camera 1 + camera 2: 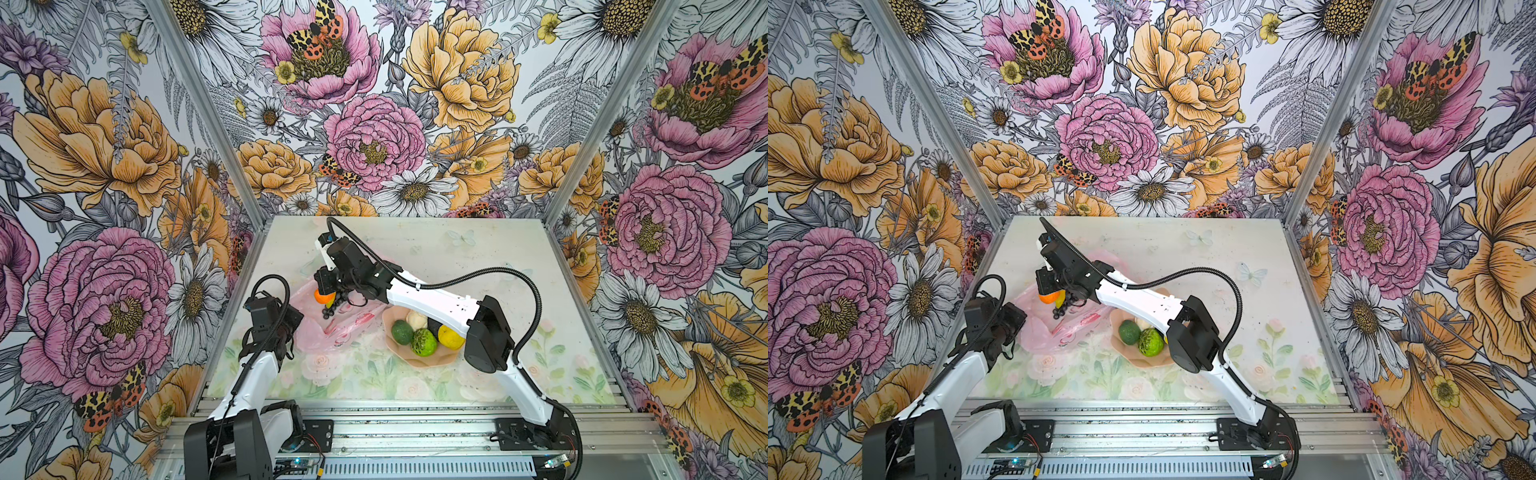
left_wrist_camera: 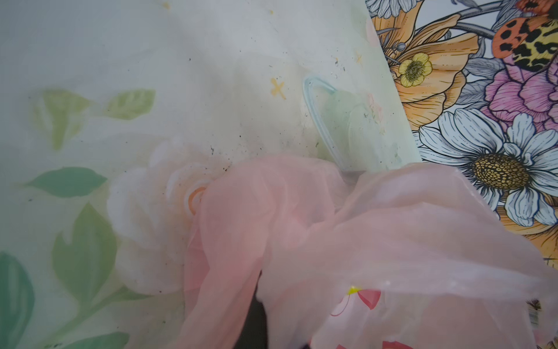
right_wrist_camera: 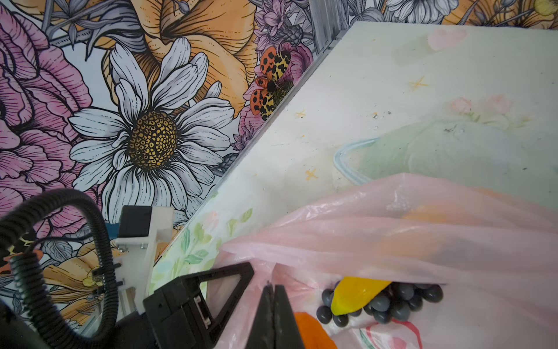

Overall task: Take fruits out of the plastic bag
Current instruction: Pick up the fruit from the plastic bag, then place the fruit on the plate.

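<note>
The pink plastic bag (image 1: 316,336) (image 1: 1038,336) lies crumpled at the table's left middle. In its mouth sit a small orange piece (image 1: 323,296) (image 3: 312,331), a yellow banana (image 3: 359,293) and a dark grape bunch (image 1: 331,311) (image 3: 398,302). My right gripper (image 1: 327,291) (image 3: 269,287) is shut, its tips pinching the bag's film (image 3: 392,229) just beside the orange piece. At the bag's near-left edge, my left gripper (image 1: 291,330) is shut with the film (image 2: 332,226) draped over it; one dark finger (image 2: 256,317) shows through a gap.
A peach scalloped dish (image 1: 419,361) (image 1: 1142,362) stands right of the bag, holding an avocado (image 1: 402,332), a lime-green ball (image 1: 424,341), a lemon (image 1: 451,336) and a pear (image 1: 417,320). My right arm (image 1: 432,301) reaches across above it. Flowered walls enclose three sides.
</note>
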You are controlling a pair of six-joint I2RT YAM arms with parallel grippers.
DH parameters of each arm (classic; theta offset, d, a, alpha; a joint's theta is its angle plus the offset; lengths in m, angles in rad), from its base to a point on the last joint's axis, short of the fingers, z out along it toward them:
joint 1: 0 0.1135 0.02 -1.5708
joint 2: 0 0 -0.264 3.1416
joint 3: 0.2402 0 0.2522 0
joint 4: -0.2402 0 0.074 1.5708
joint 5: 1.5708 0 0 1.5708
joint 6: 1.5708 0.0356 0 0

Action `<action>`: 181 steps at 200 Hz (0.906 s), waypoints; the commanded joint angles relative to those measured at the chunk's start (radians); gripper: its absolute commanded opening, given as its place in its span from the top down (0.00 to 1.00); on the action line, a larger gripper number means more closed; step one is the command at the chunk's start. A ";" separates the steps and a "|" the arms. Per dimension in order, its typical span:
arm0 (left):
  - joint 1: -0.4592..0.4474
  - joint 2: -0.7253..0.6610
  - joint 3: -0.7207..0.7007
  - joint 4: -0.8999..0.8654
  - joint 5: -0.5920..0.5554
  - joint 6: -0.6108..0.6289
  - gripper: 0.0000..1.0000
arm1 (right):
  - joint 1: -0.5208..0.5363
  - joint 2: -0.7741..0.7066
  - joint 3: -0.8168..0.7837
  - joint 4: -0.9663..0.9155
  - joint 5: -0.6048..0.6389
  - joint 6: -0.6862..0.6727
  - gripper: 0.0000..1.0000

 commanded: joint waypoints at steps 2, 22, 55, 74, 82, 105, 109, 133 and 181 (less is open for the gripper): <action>0.003 0.012 -0.011 0.068 0.010 0.054 1.00 | -0.001 -0.090 -0.057 0.012 0.038 -0.053 1.00; -0.010 0.022 -0.010 0.080 -0.001 0.073 1.00 | -0.002 -0.161 -0.142 0.038 0.072 -0.079 1.00; -0.040 0.033 -0.016 0.103 -0.015 0.106 1.00 | -0.009 -0.304 -0.348 0.115 0.150 -0.105 1.00; -0.049 0.035 -0.028 0.124 -0.015 0.125 1.00 | -0.021 -0.383 -0.472 0.159 0.190 -0.116 1.00; -0.052 0.037 -0.030 0.129 -0.014 0.134 1.00 | -0.027 -0.419 -0.528 0.179 0.204 -0.118 1.00; -0.054 0.044 -0.037 0.143 -0.013 0.161 1.00 | -0.045 -0.507 -0.677 0.238 0.247 -0.119 1.00; -0.055 0.047 -0.038 0.145 -0.011 0.164 1.00 | -0.048 -0.523 -0.702 0.249 0.251 -0.119 1.00; -0.057 0.056 -0.046 0.162 -0.006 0.170 1.00 | -0.061 -0.613 -0.845 0.310 0.291 -0.122 1.00; -0.060 0.084 -0.043 0.177 0.000 0.173 1.00 | -0.113 -0.755 -1.068 0.401 0.366 -0.092 1.00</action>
